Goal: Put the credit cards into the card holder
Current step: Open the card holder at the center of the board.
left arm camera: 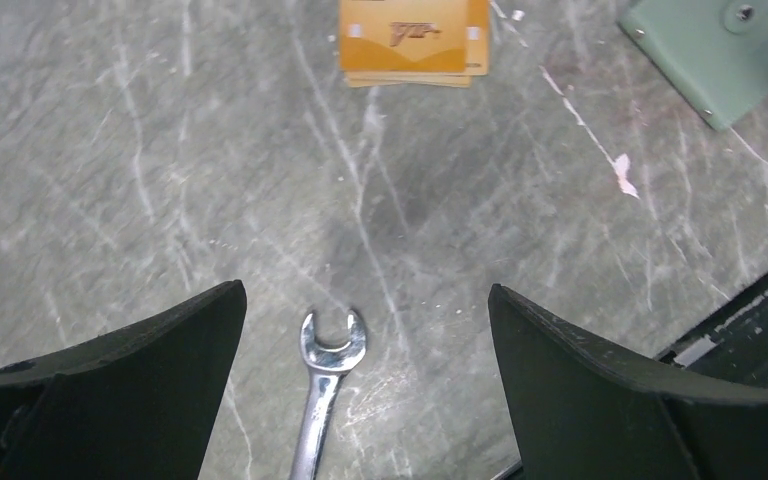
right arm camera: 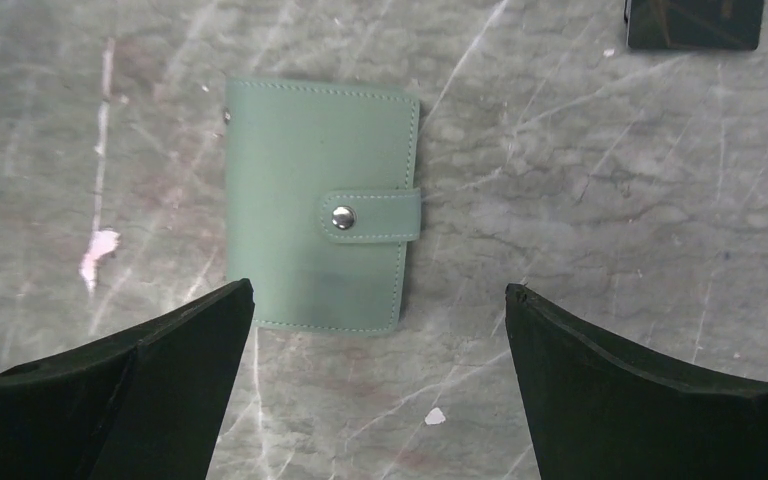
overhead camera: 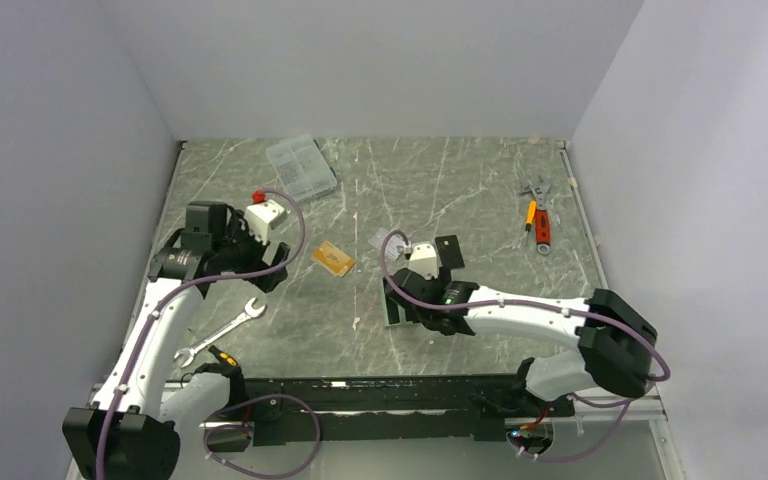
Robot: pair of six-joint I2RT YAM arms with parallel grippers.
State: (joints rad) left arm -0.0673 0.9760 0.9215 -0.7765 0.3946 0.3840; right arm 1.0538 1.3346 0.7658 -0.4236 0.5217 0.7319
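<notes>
grey-green card holder (right arm camera: 315, 205) lies shut and flat on the marbled worktop (right arm camera: 580, 200), its snap tab (right arm camera: 372, 216) fastened across one edge. the right pincer (right arm camera: 378, 292) hangs over it with its two dark fingers (right arm camera: 160, 380) wide apart and nothing gripped; in the right wrist view the holder's near edge sits between the fingertips. a flat black square piece (right arm camera: 693, 20) lies beyond, apart from the holder. the orange-gold card (left arm camera: 413, 38) lies flat on the worktop left of the holder, near it but not touching. the left pincer (left arm camera: 362, 300) is also spread apart and empty, over bare stone, and the open end of a silver wrench (left arm camera: 328, 350) shows between its fingers in the left wrist view. from above, a pale thin card (overhead camera: 384, 238) shows faintly just beside the black piece; its marks are too small to tell. a clear compartment box (overhead camera: 301, 167) sits at the far left, and orange-handled tools (overhead camera: 537, 222) at the far right.
</notes>
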